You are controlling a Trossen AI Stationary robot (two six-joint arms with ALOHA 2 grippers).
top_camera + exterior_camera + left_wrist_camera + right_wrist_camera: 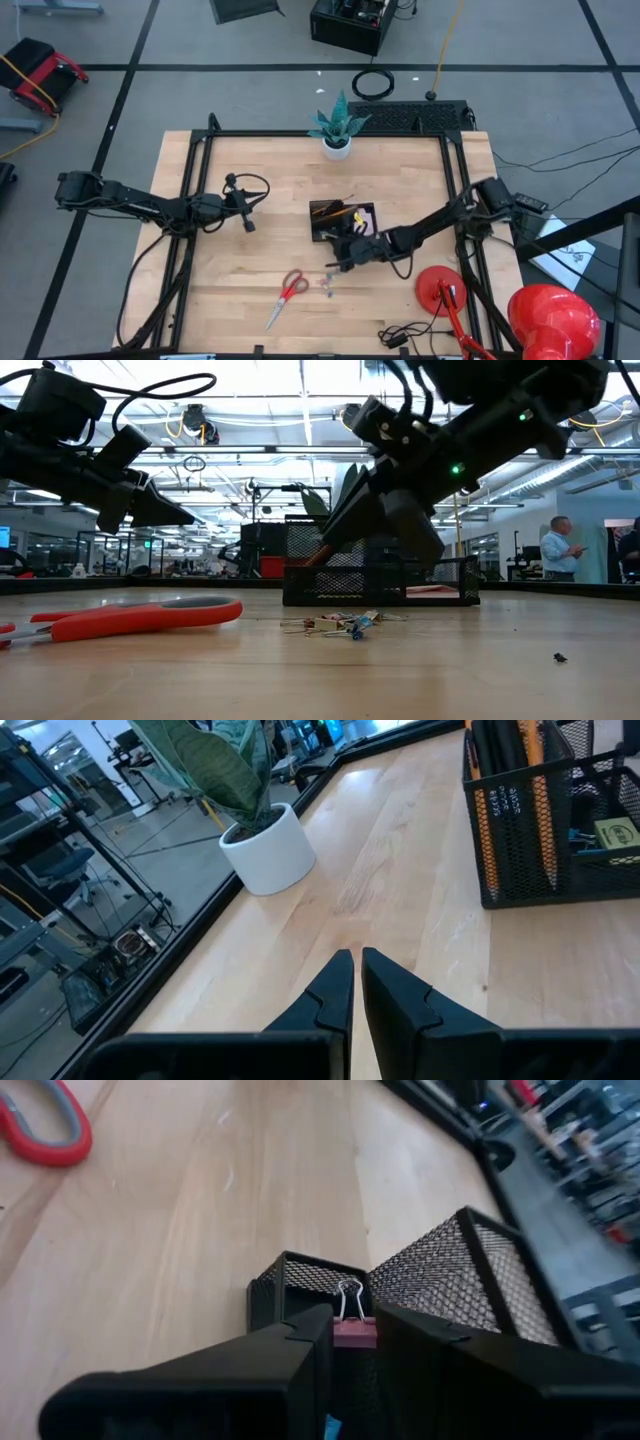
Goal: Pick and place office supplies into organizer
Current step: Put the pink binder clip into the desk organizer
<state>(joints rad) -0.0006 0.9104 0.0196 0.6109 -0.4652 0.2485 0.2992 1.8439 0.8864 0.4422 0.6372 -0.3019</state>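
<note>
Organizer [343, 220] sat mid-table in the high view, the right gripper [345, 252] just beside its near edge, the left gripper [247, 222] waiting apart and scissors [287, 295] lying nearer the front. Low view: clips [345, 624] lay before the mesh tray. Left wrist: its fingers [330, 990] stood nearly together. Right wrist: fingers pinched 1 pink binder clip [353, 1326] above a compartment.

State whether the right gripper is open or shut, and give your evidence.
Shut on a small pink binder clip. In the right wrist view, the right gripper pinches the clip's body between both fingers, above the black mesh organizer.
</note>
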